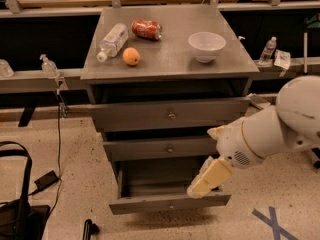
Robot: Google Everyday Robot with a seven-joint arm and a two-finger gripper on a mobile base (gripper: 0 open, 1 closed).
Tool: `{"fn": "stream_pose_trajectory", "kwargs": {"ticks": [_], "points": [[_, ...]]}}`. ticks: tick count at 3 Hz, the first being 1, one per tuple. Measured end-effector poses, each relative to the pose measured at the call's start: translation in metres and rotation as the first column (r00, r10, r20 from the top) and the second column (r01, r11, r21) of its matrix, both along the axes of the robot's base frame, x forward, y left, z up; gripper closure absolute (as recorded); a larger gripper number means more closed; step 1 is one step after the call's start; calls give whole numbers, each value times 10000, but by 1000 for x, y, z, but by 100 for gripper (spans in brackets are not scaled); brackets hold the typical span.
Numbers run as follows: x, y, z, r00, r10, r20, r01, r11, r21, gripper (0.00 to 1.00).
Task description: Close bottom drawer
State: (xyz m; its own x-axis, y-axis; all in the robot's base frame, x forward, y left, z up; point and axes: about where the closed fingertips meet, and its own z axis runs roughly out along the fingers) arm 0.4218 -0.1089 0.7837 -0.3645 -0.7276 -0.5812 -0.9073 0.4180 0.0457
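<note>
The bottom drawer [150,204] is pulled well out of the grey metal cabinet; its narrow front has a small round knob at the centre and its inside looks empty. The mid-width drawer [150,149] and the widest drawer [140,116] sit above it, stepped slightly forward. My gripper [201,185], cream-coloured at the end of a white arm [270,131], hangs over the right end of the open bottom drawer, just above and behind its front. It holds nothing that I can see.
The cabinet top [170,64] carries a plastic bottle [112,40], a red can [146,29], an orange [131,56] and a white bowl [206,45]. A black bag [15,209] and a cable lie on the floor at left. Blue tape [272,221] marks the floor at right.
</note>
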Motion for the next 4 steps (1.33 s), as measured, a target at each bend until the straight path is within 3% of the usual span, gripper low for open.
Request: {"fn": "stream_pose_trajectory", "kwargs": {"ticks": [1, 2, 3, 4], "points": [[1, 13, -80, 9987, -209, -456, 285, 9842, 1746, 0], [23, 13, -130, 9978, -611, -261, 656, 9664, 2485, 0], [24, 13, -132, 9976, -636, -283, 687, 9660, 2491, 0], [34, 17, -171, 9971, -744, -183, 766, 9570, 2797, 0]]}}
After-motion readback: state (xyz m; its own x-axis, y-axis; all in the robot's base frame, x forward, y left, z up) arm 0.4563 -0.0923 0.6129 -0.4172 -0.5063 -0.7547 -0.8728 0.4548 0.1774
